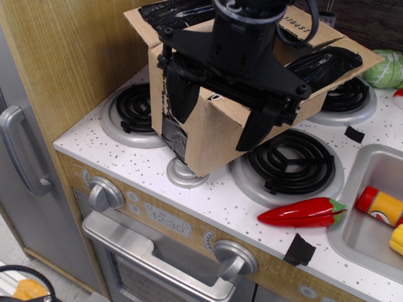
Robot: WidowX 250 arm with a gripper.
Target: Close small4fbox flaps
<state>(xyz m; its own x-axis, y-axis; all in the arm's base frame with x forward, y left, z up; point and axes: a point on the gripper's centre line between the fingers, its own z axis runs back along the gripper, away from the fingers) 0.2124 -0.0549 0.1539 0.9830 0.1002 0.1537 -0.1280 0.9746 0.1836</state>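
The small4fbox (214,135) is a brown cardboard box standing in the middle of the toy stove, one corner toward me, with black tape on its left face. Its flaps stand open: a taped one at the back left (165,12), a lettered one at the back (303,26) and a taped one at the right (337,61). The near flap is hidden under the arm. My black gripper (214,130) hangs over the box's near top edge. Its fingers (178,94) are spread wide across the front face, open and holding nothing.
Black coil burners (291,162) surround the box on the speckled white stovetop (126,163). A red chili pepper (302,212) lies at the front. A sink (352,242) at the right holds a red-yellow bottle (380,206). A green cabbage (387,68) is far right. A wooden wall (69,56) stands left.
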